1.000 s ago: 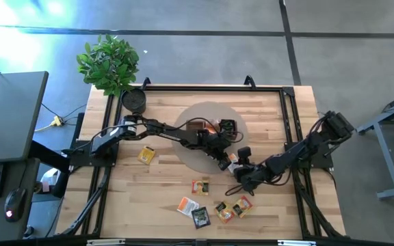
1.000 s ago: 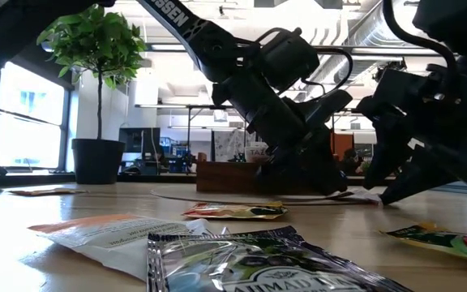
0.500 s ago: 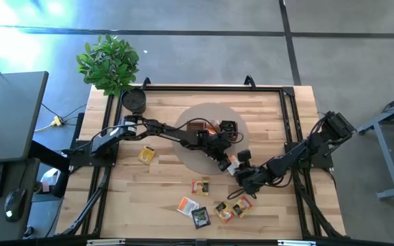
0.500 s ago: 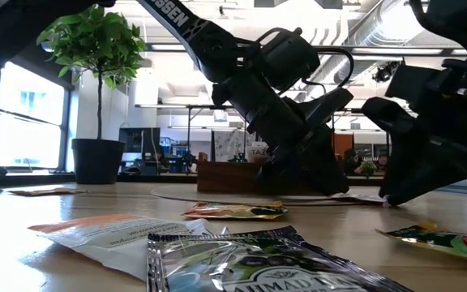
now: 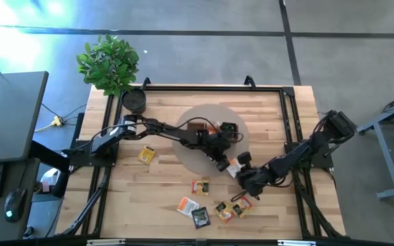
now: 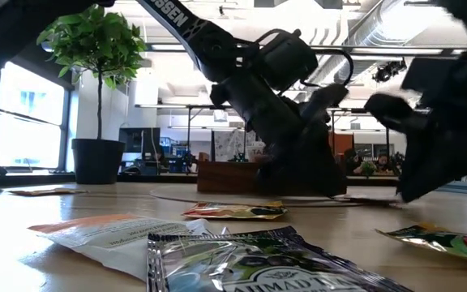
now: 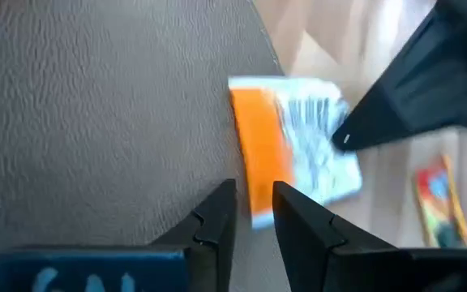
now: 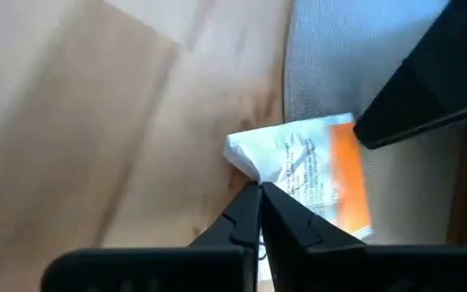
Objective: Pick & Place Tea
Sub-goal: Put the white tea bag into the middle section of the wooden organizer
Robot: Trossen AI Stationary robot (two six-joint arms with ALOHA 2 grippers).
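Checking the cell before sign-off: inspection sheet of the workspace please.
Surface: wooden table with a round grey mat.
Job's things: white-and-orange tea packet at the mat's edge; loose packets near the front edge; yellow packet on the left.
Clutter: wooden tray on the mat; black pot.
Grippers: left tool slightly parted at the packet's orange end; right tool shut on its white corner.
Cables: yellow-plug lead on the floor.
Surroundings: plant, desk.
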